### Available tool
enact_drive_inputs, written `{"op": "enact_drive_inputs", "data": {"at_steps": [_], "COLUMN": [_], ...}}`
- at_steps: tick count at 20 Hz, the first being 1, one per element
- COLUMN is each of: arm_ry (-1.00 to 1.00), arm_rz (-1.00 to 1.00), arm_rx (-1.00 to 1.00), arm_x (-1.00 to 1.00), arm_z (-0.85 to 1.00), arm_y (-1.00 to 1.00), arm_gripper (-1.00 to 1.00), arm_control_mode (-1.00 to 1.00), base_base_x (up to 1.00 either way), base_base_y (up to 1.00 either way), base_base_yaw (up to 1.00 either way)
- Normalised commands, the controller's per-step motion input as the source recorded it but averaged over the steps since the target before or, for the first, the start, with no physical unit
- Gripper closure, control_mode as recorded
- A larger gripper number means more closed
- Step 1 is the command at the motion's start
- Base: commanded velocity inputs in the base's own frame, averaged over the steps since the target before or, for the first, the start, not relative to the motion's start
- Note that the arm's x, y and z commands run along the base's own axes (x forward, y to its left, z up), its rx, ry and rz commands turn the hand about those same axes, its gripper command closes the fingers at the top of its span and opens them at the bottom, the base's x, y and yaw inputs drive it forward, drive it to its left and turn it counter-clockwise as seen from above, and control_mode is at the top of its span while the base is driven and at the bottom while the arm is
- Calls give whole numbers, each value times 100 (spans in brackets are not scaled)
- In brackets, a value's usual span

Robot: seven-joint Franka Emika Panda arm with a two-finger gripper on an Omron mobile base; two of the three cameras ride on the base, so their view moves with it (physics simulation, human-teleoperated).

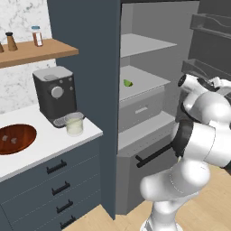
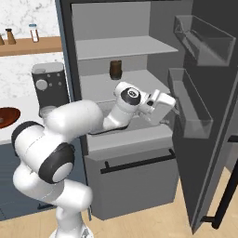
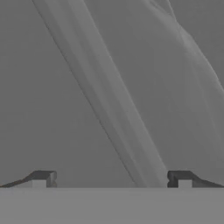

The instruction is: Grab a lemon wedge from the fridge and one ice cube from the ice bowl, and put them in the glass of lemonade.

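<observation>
Robot arm stands closest, big and white with dark joints, bending up and reaching into the open fridge. Its hand sits near the fridge door, which swings out at 3 o'clock in the right base view. The fingers stand wide apart in the hand view, with nothing between them, and the fridge door with its clear bin is in front of them.

Inside the fridge, the lemon wedge lies on a pale grey shelf, small and yellow-green, near the front left of that shelf. In the left base view it sits at about 9 o'clock from the robot's hand, well apart from it. A dark brown jar stands on the same shelf in the right base view, further back.

At 9 o'clock from the fridge is the white bench. The glass of lemonade stands on it, just in front of the black-and-grey coffee machine. The ice bowl rests on the bench at 9 o'clock from the glass, reddish-brown, with small pale cubes inside. A wooden wall shelf above carries a small bottle and a pepper mill.
</observation>
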Motion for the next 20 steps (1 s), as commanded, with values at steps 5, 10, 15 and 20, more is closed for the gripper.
{"op": "enact_drive_inputs", "data": {"at_steps": [5, 10, 15, 20], "arm_ry": [6, 7, -7, -21], "arm_rz": [0, 0, 0, 3], "arm_rx": [0, 0, 0, 0], "arm_x": [24, 23, -24, -50], "arm_z": [0, -4, 22, 15], "arm_y": [-90, -76, 4, 57], "arm_gripper": [-100, -100, -100, -100], "arm_control_mode": [-100, -100, -100, -100], "base_base_x": [0, 0, 0, 0], "base_base_y": [0, 0, 0, 0], "base_base_yaw": [0, 0, 0, 0]}}
